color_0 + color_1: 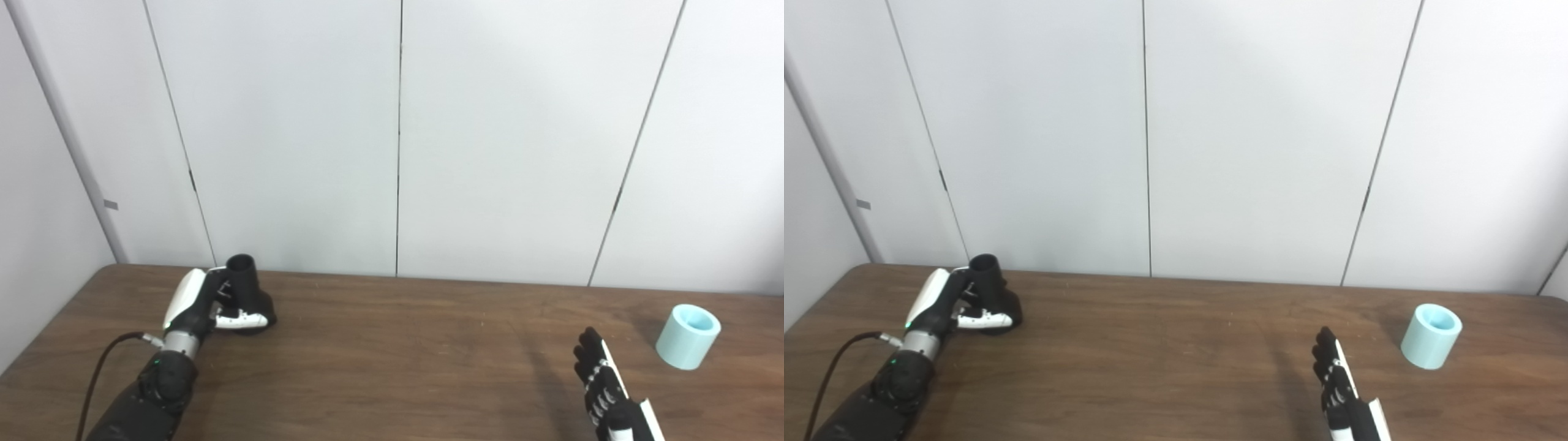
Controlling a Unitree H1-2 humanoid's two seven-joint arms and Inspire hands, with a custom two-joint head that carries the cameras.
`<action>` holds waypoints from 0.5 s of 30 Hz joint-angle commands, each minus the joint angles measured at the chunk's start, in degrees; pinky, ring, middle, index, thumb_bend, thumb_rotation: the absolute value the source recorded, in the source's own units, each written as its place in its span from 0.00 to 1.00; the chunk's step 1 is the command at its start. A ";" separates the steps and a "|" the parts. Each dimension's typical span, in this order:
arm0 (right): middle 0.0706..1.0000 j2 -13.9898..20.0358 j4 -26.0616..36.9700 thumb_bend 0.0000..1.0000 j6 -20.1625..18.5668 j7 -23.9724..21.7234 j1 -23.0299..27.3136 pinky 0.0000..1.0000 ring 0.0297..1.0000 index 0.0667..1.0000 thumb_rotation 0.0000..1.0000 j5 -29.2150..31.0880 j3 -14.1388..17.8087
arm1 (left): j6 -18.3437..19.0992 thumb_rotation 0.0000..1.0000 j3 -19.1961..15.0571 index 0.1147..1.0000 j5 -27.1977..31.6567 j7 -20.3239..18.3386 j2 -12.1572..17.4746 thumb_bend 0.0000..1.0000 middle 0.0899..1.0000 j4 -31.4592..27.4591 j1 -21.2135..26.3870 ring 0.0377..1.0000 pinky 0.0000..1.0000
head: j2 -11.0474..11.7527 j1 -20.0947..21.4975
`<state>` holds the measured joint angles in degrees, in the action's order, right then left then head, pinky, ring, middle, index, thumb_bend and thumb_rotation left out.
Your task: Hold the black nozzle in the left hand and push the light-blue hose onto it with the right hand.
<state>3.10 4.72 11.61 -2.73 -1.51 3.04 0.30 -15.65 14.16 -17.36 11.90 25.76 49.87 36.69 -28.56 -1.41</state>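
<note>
The black nozzle point(246, 293) stands upright on the brown table at the far left, its open tube end up. My left hand point(205, 301) is beside it, fingers and thumb wrapped around its lower body; the nozzle still rests on the table. The light-blue hose point(688, 336), a short hollow cylinder, stands upright on the table at the right. My right hand point(600, 376) is open and empty, fingers straight and pointing away, left of and nearer than the hose, clearly apart from it. Both also show in the right eye view: nozzle point(989, 294), hose point(1431, 335).
The brown wooden table point(398, 361) stretches across the view, with its far edge against white wall panels point(398, 135). A black cable point(101, 373) runs along my left forearm near the table's left edge.
</note>
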 commanded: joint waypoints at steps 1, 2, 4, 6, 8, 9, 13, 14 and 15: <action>1.00 -1.53 -2.77 0.72 -0.05 0.04 -4.14 1.00 1.00 1.00 0.97 -0.36 -1.12 | 5.37 0.09 4.78 0.40 -3.27 -8.36 -4.29 0.52 0.20 -3.11 -5.74 0.17 0.13 | -0.19 0.15; 1.00 -1.57 -2.64 0.72 -0.18 0.05 -4.14 1.00 1.00 1.00 0.97 -0.44 -1.15 | 6.98 0.09 5.88 0.40 -3.28 -10.19 -4.57 0.52 0.20 -5.42 -6.42 0.17 0.13 | -0.32 0.34; 1.00 -1.60 -2.51 0.72 -0.38 0.07 -4.11 1.00 1.00 1.00 0.97 -0.52 -1.19 | 9.85 0.09 7.97 0.40 -3.35 -14.03 -5.13 0.52 0.19 -9.21 -7.41 0.16 0.12 | -0.44 0.47; 1.00 -1.66 -2.17 0.72 -0.67 0.15 -4.18 1.00 1.00 1.00 0.97 -0.65 -1.29 | 12.65 0.09 9.87 0.40 -3.35 -17.82 -5.72 0.52 0.19 -12.73 -8.25 0.16 0.12 | -0.78 0.92; 1.00 -1.77 -1.73 0.72 -1.04 0.29 -4.28 1.00 1.00 1.00 0.97 -0.85 -1.41 | 15.04 0.09 11.23 0.40 -2.64 -21.10 -6.46 0.51 0.19 -15.46 -8.98 0.16 0.12 | -0.97 1.18; 1.00 -1.85 -1.49 0.72 -1.24 0.36 -4.32 1.00 1.00 1.00 0.97 -0.97 -1.48 | 15.88 0.10 11.63 0.40 -2.01 -22.36 -6.93 0.51 0.19 -16.33 -9.32 0.16 0.13 | -1.21 1.50; 1.00 -2.15 -0.89 0.72 -1.98 0.57 -4.28 1.00 1.00 1.00 0.97 -1.39 -1.66 | 16.67 0.10 12.11 0.40 1.14 -24.94 -9.87 0.51 0.20 -19.11 -11.70 0.17 0.14 | -1.67 2.35; 1.00 -2.28 -0.72 0.72 -2.20 0.65 -4.26 1.00 1.00 1.00 0.97 -1.57 -1.72 | 16.81 0.10 12.28 0.40 1.69 -25.02 -10.57 0.51 0.19 -20.00 -12.34 0.17 0.14 | -1.83 2.89; 1.00 -2.43 -0.59 0.72 -2.38 0.72 -4.24 1.00 1.00 1.00 0.97 -1.74 -1.78 | 16.84 0.10 12.51 0.40 2.06 -25.00 -11.07 0.51 0.19 -20.78 -12.83 0.17 0.14 | -1.92 3.32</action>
<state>2.59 5.87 9.27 -2.56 -2.12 1.66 -0.38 -4.23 21.84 -15.14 -3.05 17.56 26.96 31.25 -30.41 1.84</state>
